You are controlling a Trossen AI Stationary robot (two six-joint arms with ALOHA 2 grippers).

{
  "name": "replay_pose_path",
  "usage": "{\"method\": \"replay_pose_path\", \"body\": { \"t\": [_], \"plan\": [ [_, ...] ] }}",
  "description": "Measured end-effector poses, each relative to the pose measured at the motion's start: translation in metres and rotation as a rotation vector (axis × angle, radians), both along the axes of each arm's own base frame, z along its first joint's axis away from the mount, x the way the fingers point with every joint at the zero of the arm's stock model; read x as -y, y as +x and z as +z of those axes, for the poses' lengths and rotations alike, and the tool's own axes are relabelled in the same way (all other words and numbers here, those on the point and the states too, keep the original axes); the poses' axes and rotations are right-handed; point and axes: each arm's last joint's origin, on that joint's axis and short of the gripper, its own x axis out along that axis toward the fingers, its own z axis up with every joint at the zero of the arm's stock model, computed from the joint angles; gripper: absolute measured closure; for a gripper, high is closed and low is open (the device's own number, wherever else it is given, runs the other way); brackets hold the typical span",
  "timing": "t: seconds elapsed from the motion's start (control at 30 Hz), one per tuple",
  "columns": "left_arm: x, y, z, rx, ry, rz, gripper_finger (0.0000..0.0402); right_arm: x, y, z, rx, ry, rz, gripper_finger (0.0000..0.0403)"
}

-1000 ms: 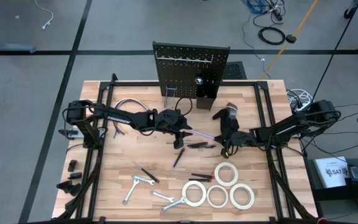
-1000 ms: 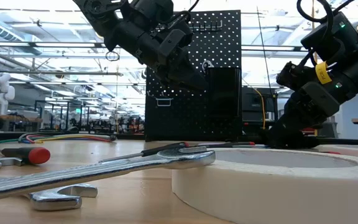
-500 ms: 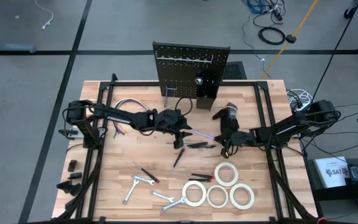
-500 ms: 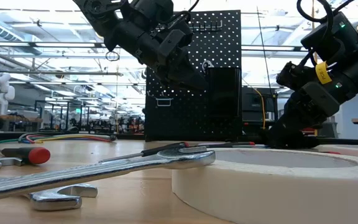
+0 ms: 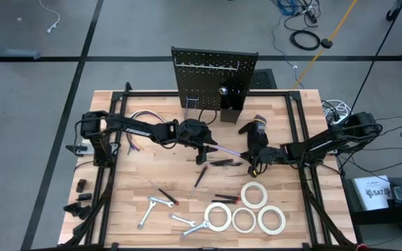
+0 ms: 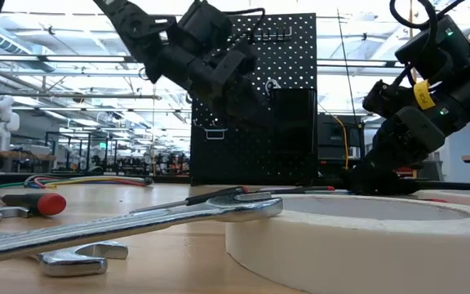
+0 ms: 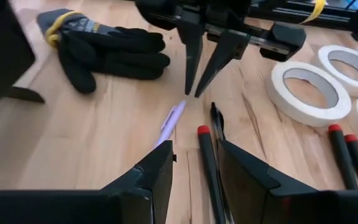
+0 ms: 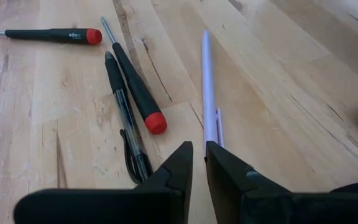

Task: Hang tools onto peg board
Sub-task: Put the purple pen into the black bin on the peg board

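Both grippers face a lilac pen [image 8: 209, 93] between them: the left gripper [image 7: 194, 168] gapes empty over it, while the right gripper [image 8: 197, 163], nearly shut, grips nothing.

- The peg board [image 5: 213, 73] is a black perforated panel standing upright at the table's 12 o'clock edge, with hooks and a small black bin on its front.
- Four white tape rolls [image 5: 254, 195] lie flat, clustered at 5 o'clock.
- Silver wrenches [image 5: 151, 208] lie flat near 7 o'clock.
- Thin red-and-black screwdrivers [image 5: 221, 162] lie scattered at the table's centre, one of them [image 5: 164, 192] just beside the wrenches.
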Motion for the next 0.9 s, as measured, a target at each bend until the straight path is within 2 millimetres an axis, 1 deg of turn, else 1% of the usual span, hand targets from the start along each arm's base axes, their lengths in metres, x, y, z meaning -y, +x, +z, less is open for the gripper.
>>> {"method": "replay_pose_path", "body": {
  "t": [0.2,0.47,0.73,0.9],
  "plan": [
    [0.000,0.004,-0.013,-0.016,0.017,-0.016,0.0272,0.000,0.000,0.000,0.001,0.000,0.000,0.0364],
    [-0.001,0.010,-0.023,0.017,0.039,-0.026,0.0272,0.000,0.001,0.001,0.019,0.004,0.000,0.0364],
    [0.000,0.011,-0.024,0.030,0.041,-0.028,0.0272,0.000,0.002,0.002,0.030,0.008,0.002,0.0364],
    [-0.004,0.011,-0.023,0.032,0.042,-0.018,0.0272,0.000,0.001,0.002,0.021,-0.003,0.009,0.0364]
  ]
}}
